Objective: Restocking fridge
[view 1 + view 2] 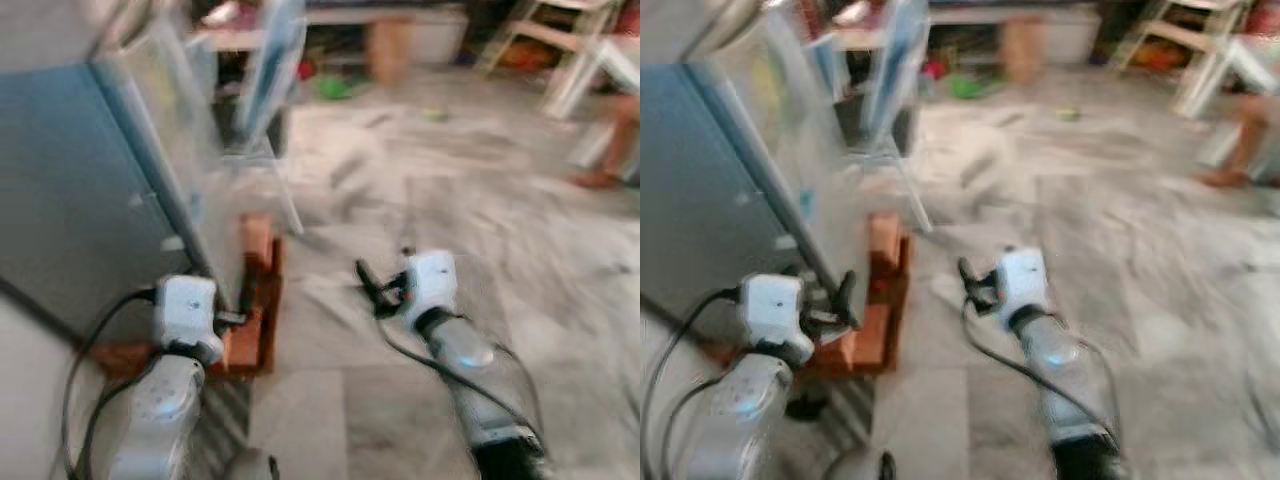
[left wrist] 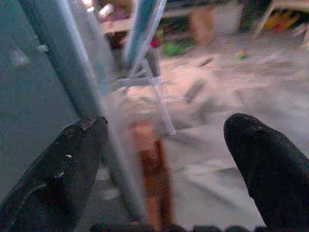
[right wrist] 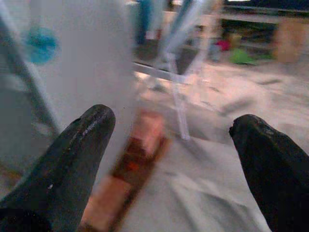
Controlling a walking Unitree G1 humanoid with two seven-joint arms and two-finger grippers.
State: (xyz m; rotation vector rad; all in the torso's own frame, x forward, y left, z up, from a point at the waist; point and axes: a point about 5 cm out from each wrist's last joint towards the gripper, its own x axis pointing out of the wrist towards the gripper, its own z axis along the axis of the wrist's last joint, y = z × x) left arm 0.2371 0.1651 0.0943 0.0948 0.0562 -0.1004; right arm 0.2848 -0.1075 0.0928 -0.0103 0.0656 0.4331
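The left gripper (image 2: pixel 164 159) is spread wide and grasps nothing; in its wrist view its two black fingers (image 2: pixel 58 174) stand far apart with the bricks and floor visible between them. It hangs low at the robot's left, just beside the front corner of the fridge (image 1: pixel 70 180) and above a stack of reddish-brown bricks (image 1: pixel 255 300). The right gripper (image 3: pixel 169 159) is likewise released, its fingers (image 3: pixel 268 164) well apart and empty, held forward over the floor (image 1: pixel 450 200) to the right of the bricks.

The fridge is a tall blue-grey cabinet that fills the left of the head views, its pale side wall (image 1: pixel 790 130) running back from the corner nearest the robot. Its door appears closed, though the blur leaves this uncertain. The bricks lie on the floor against the foot of that corner, some stacked on others.

Behind the fridge a thin white metal frame (image 1: pixel 275 160) leans with a blue-edged panel (image 1: pixel 270 60). Further back are a cardboard box (image 1: pixel 390 45), something small and green (image 1: pixel 335 88) on the floor, and white furniture legs (image 1: pixel 575 70) at the far right. A person's lower leg and foot (image 1: pixel 605 150) show at the right edge. The grey marbled floor is strongly blurred in all views.
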